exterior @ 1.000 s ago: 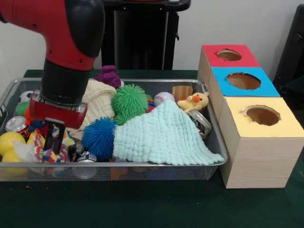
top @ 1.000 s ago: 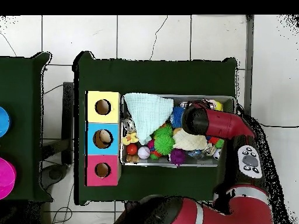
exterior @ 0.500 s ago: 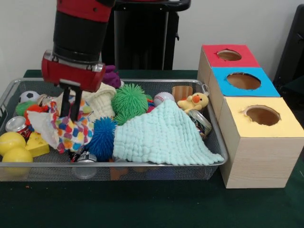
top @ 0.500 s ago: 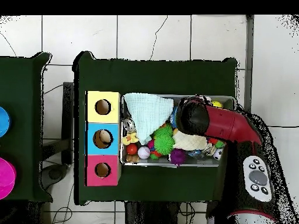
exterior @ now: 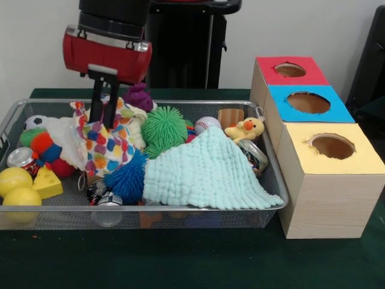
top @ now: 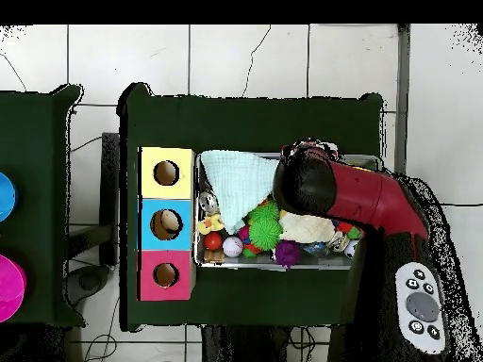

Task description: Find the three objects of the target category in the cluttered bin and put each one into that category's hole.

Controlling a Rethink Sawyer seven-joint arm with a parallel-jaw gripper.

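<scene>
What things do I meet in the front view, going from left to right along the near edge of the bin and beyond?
Yellow balls → yellow cheese toy → blue spiky ball → mint cloth → yellow-topped box.

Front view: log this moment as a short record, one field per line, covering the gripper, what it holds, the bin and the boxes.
gripper: gripper shut on the multicoloured cloth
held item: multicoloured cloth, lifted partly out of the clutter, hanging from the fingers
bin: wire mesh bin, full of mixed items
near the cloth: blue spiky ball, green spiky ball, mint washcloth
boxes: red box, blue box, yellow box in a row beside the bin, each with a top hole
</scene>
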